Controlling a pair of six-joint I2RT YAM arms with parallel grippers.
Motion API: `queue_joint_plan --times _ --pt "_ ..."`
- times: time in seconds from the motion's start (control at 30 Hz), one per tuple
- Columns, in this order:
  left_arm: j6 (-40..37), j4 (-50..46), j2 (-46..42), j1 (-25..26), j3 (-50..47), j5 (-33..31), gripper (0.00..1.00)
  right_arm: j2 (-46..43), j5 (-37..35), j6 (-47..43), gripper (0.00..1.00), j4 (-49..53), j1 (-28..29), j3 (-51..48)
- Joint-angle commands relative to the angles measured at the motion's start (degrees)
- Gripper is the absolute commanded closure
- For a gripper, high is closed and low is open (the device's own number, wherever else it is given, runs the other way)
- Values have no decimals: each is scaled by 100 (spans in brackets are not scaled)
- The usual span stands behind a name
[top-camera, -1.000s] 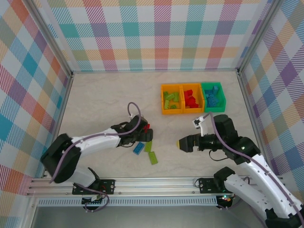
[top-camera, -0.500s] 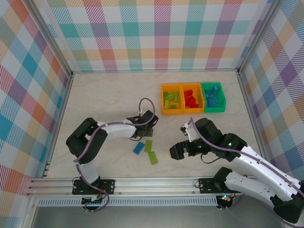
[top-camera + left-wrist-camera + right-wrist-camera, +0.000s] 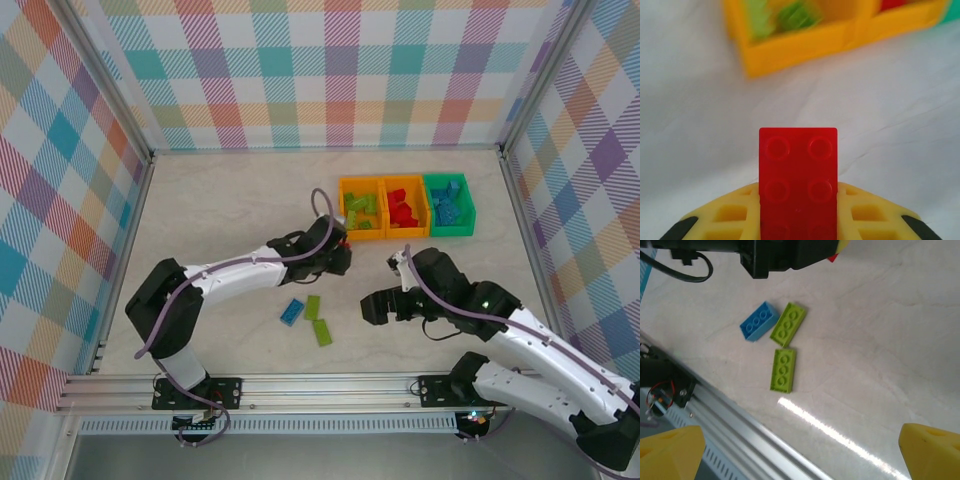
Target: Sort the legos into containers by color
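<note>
My left gripper [image 3: 341, 256] is shut on a red lego [image 3: 798, 175], which stands up between the yellow fingers [image 3: 867, 212]. It hovers just in front of the containers. The left orange bin [image 3: 361, 237] holds lime green legos, the middle orange bin [image 3: 407, 235] red ones, and the green bin [image 3: 450, 231] blue ones. On the table lie a blue lego [image 3: 292, 311] and two lime green legos [image 3: 312, 307] [image 3: 322, 331]. My right gripper [image 3: 374, 308] is open, to their right and above the table. In the right wrist view they show as blue [image 3: 759, 321] and green [image 3: 788, 324] [image 3: 783, 370].
The left orange bin's near wall [image 3: 800, 47] is straight ahead in the left wrist view. A metal rail [image 3: 300, 385] runs along the table's near edge. Checked walls close off the left, back and right. The left arm [image 3: 780, 252] crosses the top of the right wrist view.
My left gripper closed on the red lego, lifted it and carried it right toward the bins. The right arm came down a little.
</note>
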State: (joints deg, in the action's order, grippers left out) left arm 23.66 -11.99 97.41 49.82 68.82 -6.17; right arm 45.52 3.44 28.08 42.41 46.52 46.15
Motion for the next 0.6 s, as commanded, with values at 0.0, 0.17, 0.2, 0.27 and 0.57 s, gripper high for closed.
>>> queue_joint_plan --times 0.0,0.17,0.2,0.27,0.57 --pt "-438 461 484 50 813 -33 75 -377 -819 -100 0 -327 22 -95" --pt "-813 355 1869 20 2635 -198 75 -902 -1572 -105 0 -32 17 -167" --pt "-859 266 2139 12 3019 -201 75 -1009 -1652 -93 0 30 19 -194" --pt "-898 49 2773 -33 3885 -204 75 -1280 -1737 -70 0 144 10 -290" --pt "-963 -163 4605 -242 6505 53 71 -1766 -1686 202 0 580 17 -487"
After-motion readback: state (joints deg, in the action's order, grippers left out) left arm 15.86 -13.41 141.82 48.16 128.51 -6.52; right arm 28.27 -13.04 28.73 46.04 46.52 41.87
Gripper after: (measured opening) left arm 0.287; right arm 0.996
